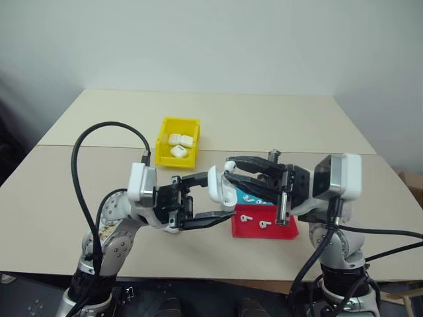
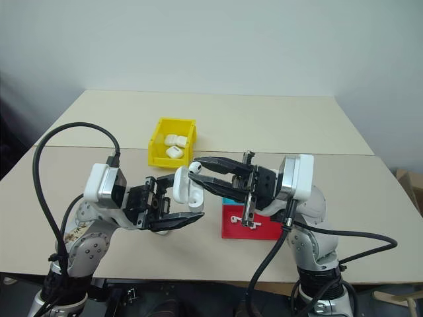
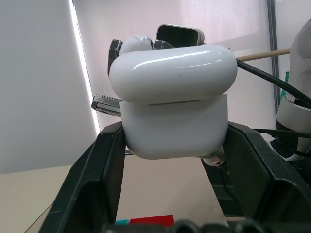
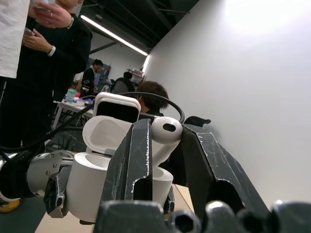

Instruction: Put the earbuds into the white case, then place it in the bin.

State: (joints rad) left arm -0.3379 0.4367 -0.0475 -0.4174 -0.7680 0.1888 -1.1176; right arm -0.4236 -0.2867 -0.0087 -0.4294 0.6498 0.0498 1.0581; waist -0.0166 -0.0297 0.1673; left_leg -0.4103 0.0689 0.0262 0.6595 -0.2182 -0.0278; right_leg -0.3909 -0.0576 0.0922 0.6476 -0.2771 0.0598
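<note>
My left gripper [image 1: 218, 197] is shut on the white case [image 1: 221, 187], holding it above the table in front of me with its lid [image 4: 104, 133] flipped open. From the right, my right gripper [image 1: 230, 172] is shut on one of the earbuds [image 4: 165, 130], pinched by its head right over the case's open body [image 4: 97, 179]. Whether its stem is inside the case I cannot tell. Two more earbuds [image 1: 246, 215] [image 1: 266, 224] lie on a red tray [image 1: 264, 234] below my right gripper. The yellow bin [image 1: 162, 135] stands farther back on the table.
Three white cases [image 1: 180, 144] lie inside the bin. A teal tray [image 2: 227, 200] peeks out behind the red one, mostly hidden by my right gripper. A black cable [image 1: 106, 129] loops up from my left arm. People [image 4: 43, 63] are in the room beyond the table.
</note>
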